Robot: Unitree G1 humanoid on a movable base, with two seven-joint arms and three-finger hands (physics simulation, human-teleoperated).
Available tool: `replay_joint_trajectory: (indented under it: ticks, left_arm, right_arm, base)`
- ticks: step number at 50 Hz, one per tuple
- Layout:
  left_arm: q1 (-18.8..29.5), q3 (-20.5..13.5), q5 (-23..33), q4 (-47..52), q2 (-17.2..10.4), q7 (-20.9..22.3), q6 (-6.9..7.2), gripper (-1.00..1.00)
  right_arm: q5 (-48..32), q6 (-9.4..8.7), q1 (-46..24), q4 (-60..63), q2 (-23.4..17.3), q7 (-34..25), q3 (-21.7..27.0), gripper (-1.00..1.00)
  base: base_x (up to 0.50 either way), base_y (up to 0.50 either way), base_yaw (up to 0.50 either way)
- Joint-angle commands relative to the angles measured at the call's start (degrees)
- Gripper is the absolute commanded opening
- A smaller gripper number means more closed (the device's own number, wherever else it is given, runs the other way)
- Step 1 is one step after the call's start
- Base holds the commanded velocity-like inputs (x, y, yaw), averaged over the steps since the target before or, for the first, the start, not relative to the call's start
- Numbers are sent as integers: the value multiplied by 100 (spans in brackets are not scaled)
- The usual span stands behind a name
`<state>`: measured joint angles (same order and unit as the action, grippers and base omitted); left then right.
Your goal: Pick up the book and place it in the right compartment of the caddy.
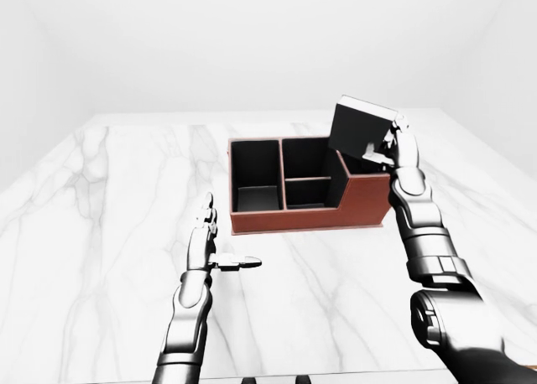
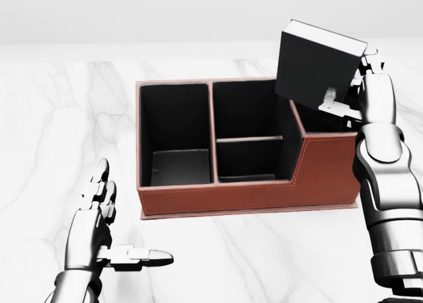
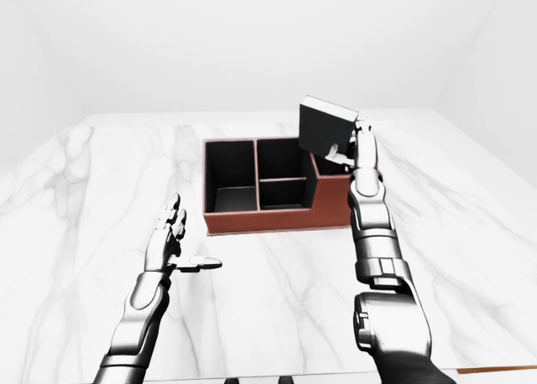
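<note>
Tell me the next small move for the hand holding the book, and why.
Probably move it a little further right. The right hand grips the book, which sits tilted with its lower edge only partly over the caddy's right compartment opening, not yet seated inside.

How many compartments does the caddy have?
4: a tall one at the left of the caddy, two smaller ones in the middle, one at the right, partly hidden behind the book.

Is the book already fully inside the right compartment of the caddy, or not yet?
Not yet. The book is tilted, all of it still above the caddy's rim, held by right hand.
</note>
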<state>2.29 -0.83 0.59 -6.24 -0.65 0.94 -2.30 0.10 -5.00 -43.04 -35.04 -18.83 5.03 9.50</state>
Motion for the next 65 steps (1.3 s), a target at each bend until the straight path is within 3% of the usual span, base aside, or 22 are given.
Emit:
replay_joint_trajectory:
  ticks: [1, 8, 18, 23, 30, 49, 55, 57, 60, 65]
  left_arm:
    - [-35, -13, -55, 103, 4, 28, 2, 100]
    - [-58, 1, -49, 205, 11, 22, 83, 100]
    - [-41, -14, -51, 124, 3, 28, 24, 100]
    - [-45, -17, -56, 161, 0, 33, 58, 100]
    - [-37, -16, -52, 121, 2, 32, 25, 100]
    - [-21, -18, -50, 88, 0, 31, 10, 100]
    - [-19, -14, -48, 103, 2, 29, 31, 100]
    - [-13, -13, -43, 81, 2, 28, 14, 100]
    - [-22, -16, -45, 46, 3, 28, -28, 100]
    - [-4, -15, -45, 75, -1, 27, 21, 100]
  right_arm:
    - [179, 0, -306, -75, -329, 182, 201, -100]
    - [147, 0, -374, -303, -450, 166, 239, -100]
    - [94, 0, -475, -1013, -486, 203, 205, -100]
    - [57, 209, -550, -1423, -484, 236, 173, -100]
    - [53, 351, -571, -1642, -486, 257, 159, -100]
    - [21, 381, -565, -1665, -488, 274, 145, -100]
    - [-27, 535, -702, -1957, -506, 295, 125, -100]
    - [-136, 736, -952, -2428, -525, 369, 82, -100]
    - [-227, 889, -1222, -2897, -561, 436, 53, -100]
    - [-268, 975, -1376, -3212, -541, 469, 48, -100]
  base:
    - [0, 0, 0]
    - [0, 0, 0]
    - [0, 0, 0]
    - [0, 0, 0]
    - [0, 0, 0]
    - [0, 0, 0]
    - [0, 0, 0]
    - [0, 0, 0]
    - [0, 0, 0]
    - [0, 0, 0]
